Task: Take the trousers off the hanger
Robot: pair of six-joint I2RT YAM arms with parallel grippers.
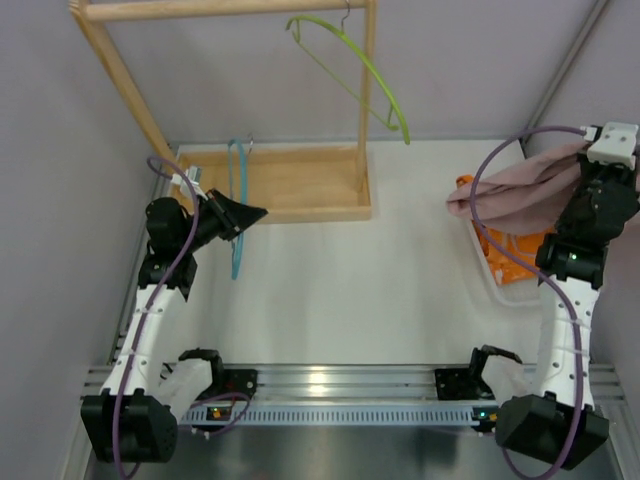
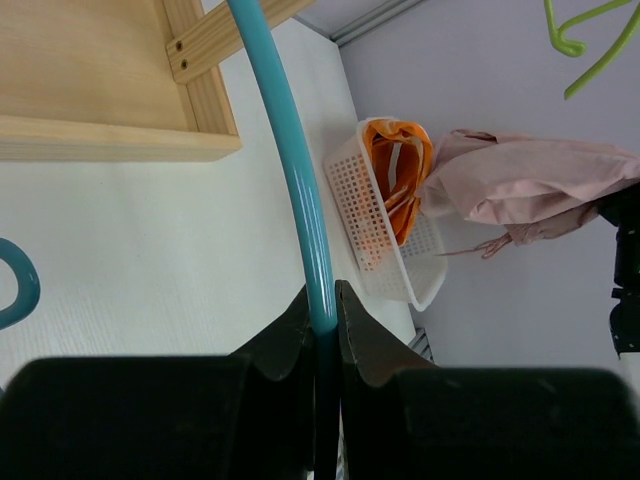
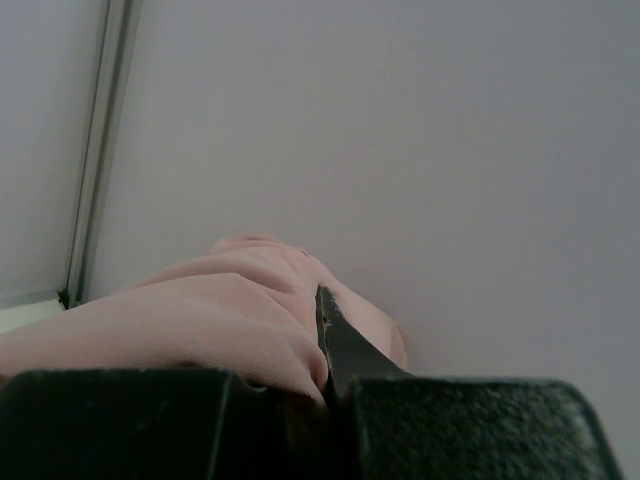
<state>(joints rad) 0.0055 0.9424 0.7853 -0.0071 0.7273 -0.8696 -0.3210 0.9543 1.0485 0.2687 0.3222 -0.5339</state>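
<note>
the pink trousers (image 1: pixel 510 195) hang aloft at 3 o'clock, pinched in the closed right claw (image 3: pixel 325 340) (the pinch shows only in its wrist view). under them the orange trousers (image 2: pixel 398 165) lie in a white basket (image 2: pixel 365 220) on the tabletop (image 1: pixel 380 290). at 9 o'clock the left claw (image 2: pixel 322 320) clamps a teal hanger (image 2: pixel 290 150).

Jaws pinch a teal hanger (image 2: pixel 300 200); pink trousers (image 2: pixel 530 180) beyond.

Basket (image 1: pixel 512 296) right of rack (image 1: pixel 300 186); trousers (image 1: pixel 500 252) inside.
</note>
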